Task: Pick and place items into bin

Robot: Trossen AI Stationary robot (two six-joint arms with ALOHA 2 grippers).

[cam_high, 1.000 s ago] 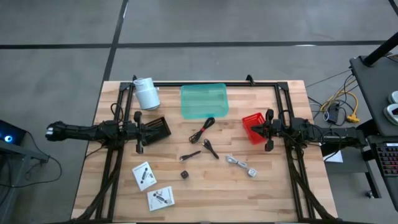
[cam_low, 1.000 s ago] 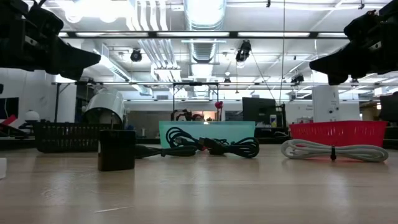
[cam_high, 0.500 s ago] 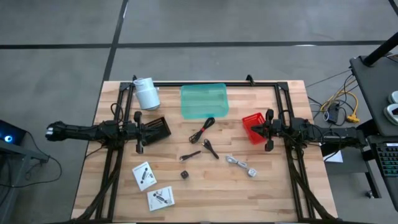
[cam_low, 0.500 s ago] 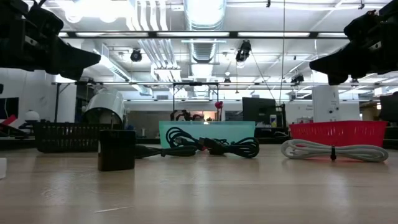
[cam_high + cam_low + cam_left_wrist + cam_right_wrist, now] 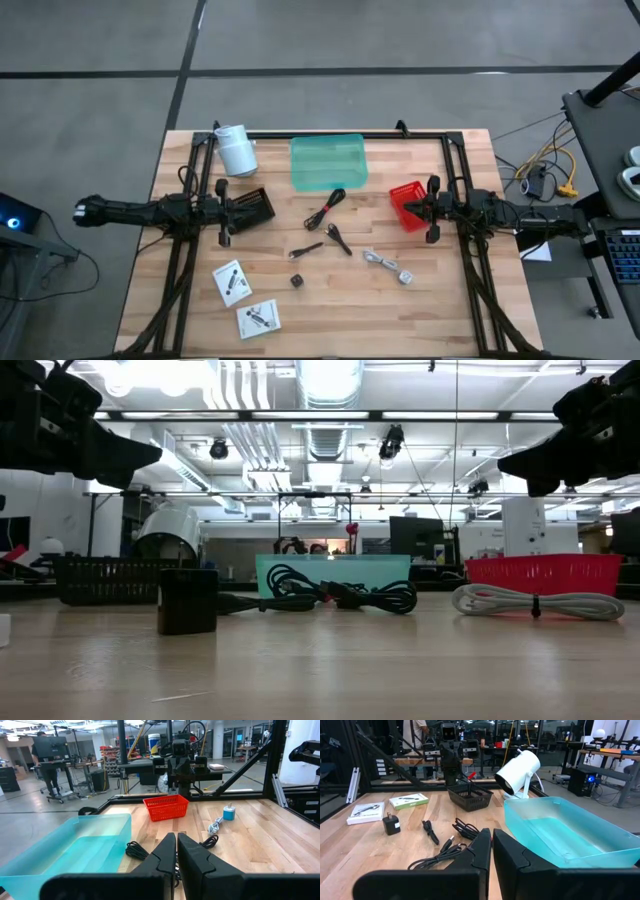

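Note:
Both arms hover level above the table, touching nothing. My left gripper (image 5: 222,209) is shut over the black basket (image 5: 253,209); my right gripper (image 5: 433,209) is shut over the red basket (image 5: 408,205). The teal bin (image 5: 328,162) stands at the far middle. In front of it, flat on the wood, lie a thin black cable (image 5: 326,208), two short black cables (image 5: 338,238) (image 5: 306,249), a black cube (image 5: 297,281) and a silvery-white cord (image 5: 388,265). Two white packets (image 5: 232,283) (image 5: 259,318) lie near the front left.
A white cylindrical device (image 5: 236,150) stands at the far left, beside the bin. A black frame (image 5: 330,134) runs along the table's far edge and down both sides. People stand in the room beyond the table. Bare wood lies along the front right.

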